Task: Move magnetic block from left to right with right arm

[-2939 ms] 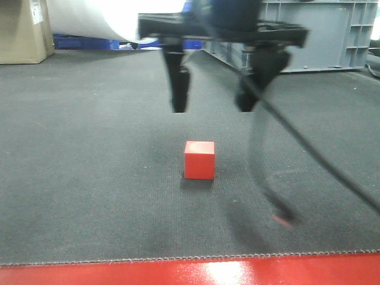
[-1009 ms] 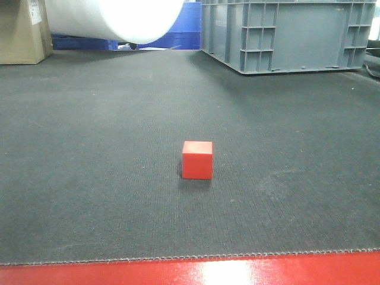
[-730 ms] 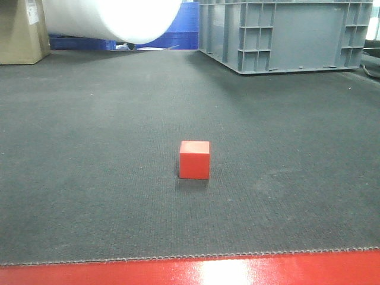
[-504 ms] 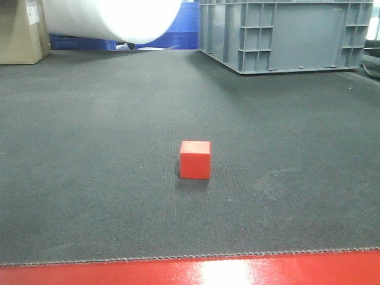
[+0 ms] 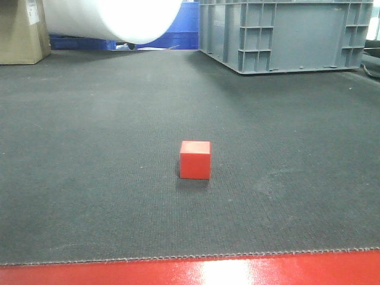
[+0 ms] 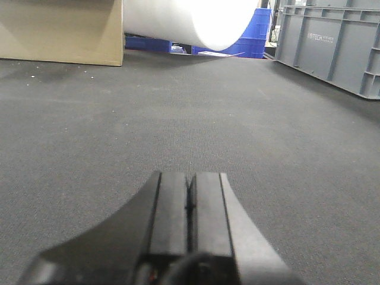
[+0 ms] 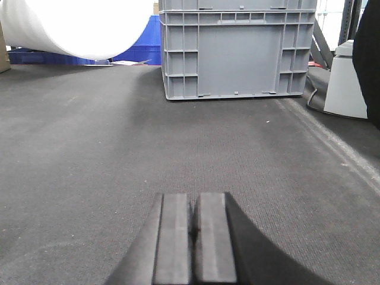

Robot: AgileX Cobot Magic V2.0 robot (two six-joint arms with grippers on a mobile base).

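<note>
Front view: magnetic block (image 5: 195, 160) sits alone on the mat (image 5: 89, 178), near the middle, closer to the near desk edge (image 5: 190, 272) than to the back. Behind it, far right, a crate (image 5: 285, 32) stands on the mat; far left, a cardboard box (image 5: 22, 29); between them a large roll (image 5: 113, 18), with bins (image 5: 83, 41) behind it. Left hand (image 6: 190, 202) and right hand (image 7: 193, 237) are each held well above the mat, apart from the block, fingers pressed together.
</note>
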